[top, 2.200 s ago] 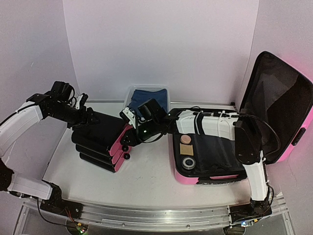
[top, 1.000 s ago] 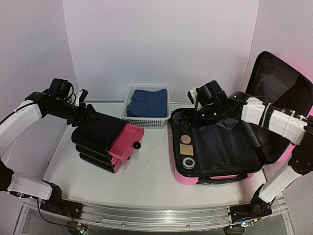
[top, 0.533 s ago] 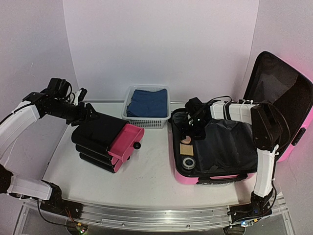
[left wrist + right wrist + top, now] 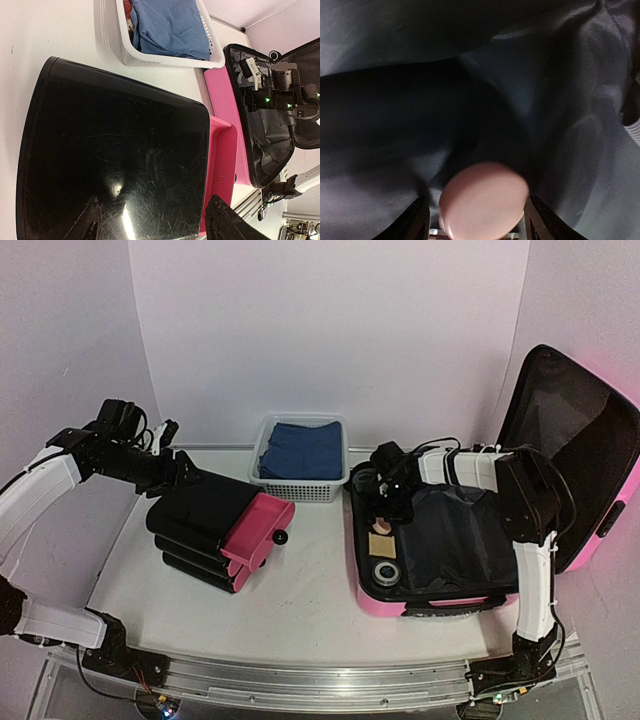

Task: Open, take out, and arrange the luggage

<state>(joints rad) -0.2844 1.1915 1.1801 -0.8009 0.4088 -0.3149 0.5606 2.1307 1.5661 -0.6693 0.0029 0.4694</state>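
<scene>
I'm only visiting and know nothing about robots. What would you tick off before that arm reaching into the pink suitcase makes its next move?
1. Lid of the luggage stands open: ok.
2. The pink disc sits between the fingers of the right gripper: ok.
3. Those fingers are closed firmly on the disc: not yet, they are still apart.
4. The black lining is clear of the fingers: cannot tell.
5. The top drawer of the drawer unit stands open, likely a place to put things: ok.
6. The left gripper is at the back of the drawer unit, jaws apart: ok.
</scene>
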